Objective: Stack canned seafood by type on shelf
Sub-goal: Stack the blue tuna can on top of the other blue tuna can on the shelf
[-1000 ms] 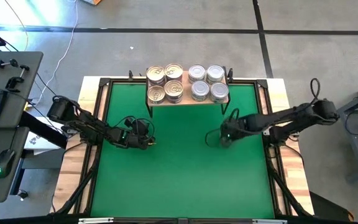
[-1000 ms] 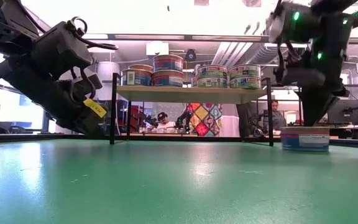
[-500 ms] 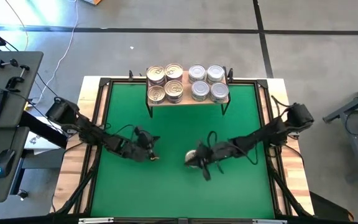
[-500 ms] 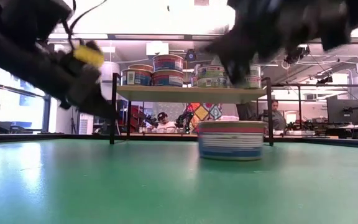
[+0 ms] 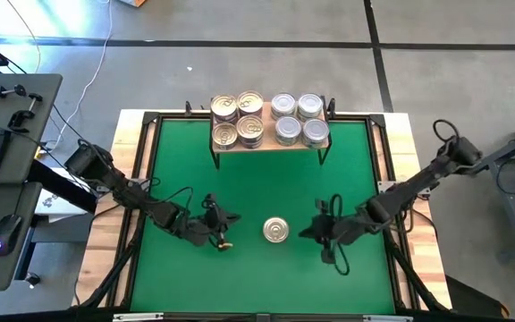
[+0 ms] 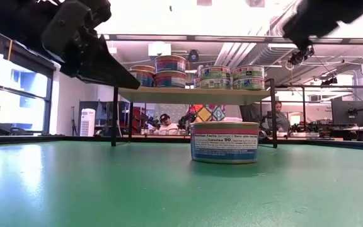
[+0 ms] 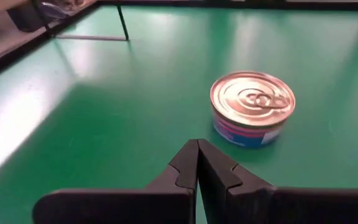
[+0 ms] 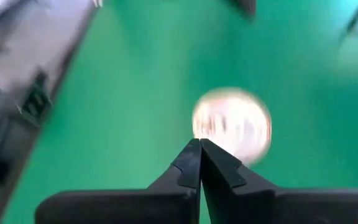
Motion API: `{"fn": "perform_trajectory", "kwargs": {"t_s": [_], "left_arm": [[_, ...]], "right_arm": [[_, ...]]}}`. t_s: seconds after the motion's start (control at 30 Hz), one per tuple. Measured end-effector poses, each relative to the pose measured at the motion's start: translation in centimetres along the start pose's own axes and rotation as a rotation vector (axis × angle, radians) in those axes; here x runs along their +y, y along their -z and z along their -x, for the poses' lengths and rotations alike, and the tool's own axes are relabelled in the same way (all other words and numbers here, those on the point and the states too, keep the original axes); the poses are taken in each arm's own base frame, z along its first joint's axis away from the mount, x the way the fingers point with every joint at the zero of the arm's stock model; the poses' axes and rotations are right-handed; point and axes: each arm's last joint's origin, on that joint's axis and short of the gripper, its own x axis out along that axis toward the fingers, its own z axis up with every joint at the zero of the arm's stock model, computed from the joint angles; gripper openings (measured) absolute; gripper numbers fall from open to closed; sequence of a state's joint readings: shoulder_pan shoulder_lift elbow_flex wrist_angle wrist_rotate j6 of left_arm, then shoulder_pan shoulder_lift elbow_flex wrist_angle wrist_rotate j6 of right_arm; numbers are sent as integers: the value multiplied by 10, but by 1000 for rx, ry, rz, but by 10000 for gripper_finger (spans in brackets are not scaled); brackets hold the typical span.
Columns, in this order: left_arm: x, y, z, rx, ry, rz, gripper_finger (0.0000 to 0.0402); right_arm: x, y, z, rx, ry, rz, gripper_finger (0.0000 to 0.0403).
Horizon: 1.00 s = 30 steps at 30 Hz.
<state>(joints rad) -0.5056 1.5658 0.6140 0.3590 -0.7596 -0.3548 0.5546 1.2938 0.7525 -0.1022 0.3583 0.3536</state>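
One gold-lidded tin (image 5: 276, 231) stands by its base on the green table, near the middle (image 6: 224, 142). My left gripper (image 5: 227, 227) is shut and hovers left of it, fingertips (image 7: 197, 144) pointing at the tin (image 7: 252, 107) with a gap between. My right gripper (image 5: 308, 233) is shut too, off the tin's right side and raised above the table (image 6: 307, 25); its wrist view shows the tin (image 8: 232, 124) blurred just past the fingertips. On the wooden shelf (image 5: 271, 146) at the far edge stand gold-lidded tins (image 5: 238, 119) on the left and silver-lidded tins (image 5: 299, 119) on the right, stacked (image 6: 169, 69).
The shelf's thin black legs (image 6: 114, 110) stand on the table's far part. A black rail and wooden border (image 5: 401, 224) frame the green top. A desk with keyboard and mouse (image 5: 7, 179) is off to the left. Bare green surface lies around the lone tin.
The tin has travelled with my right gripper from the table's right part to its middle, nearer the near edge, and stands there alone. My right gripper has then drawn back toward the right edge and risen. My left gripper has moved toward the near edge and toward the tin.
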Motion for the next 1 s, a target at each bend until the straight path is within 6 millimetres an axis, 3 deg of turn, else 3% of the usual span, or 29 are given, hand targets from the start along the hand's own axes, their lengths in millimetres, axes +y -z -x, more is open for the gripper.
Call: {"fn": "perform_trajectory", "kwargs": {"t_s": [0.1,0.2,0.43,0.63,0.73,1.0], "left_arm": [[0,0,0,4,1,26,0],[0,0,0,1,2,38,0],[-1,1,-1,28,61,26,0],[2,0,-6,79,165,91,0],[1,3,-9,108,195,101,0],[-10,23,-30,88,216,122,0]], "right_arm": [[-2,16,-4,125,37,-32,14],[-4,35,-17,237,46,-36,58],[-6,68,-64,307,49,79,241],[-18,70,-98,206,61,88,375],[-27,70,-108,171,98,41,395],[-36,62,-132,-48,88,57,390]]}}
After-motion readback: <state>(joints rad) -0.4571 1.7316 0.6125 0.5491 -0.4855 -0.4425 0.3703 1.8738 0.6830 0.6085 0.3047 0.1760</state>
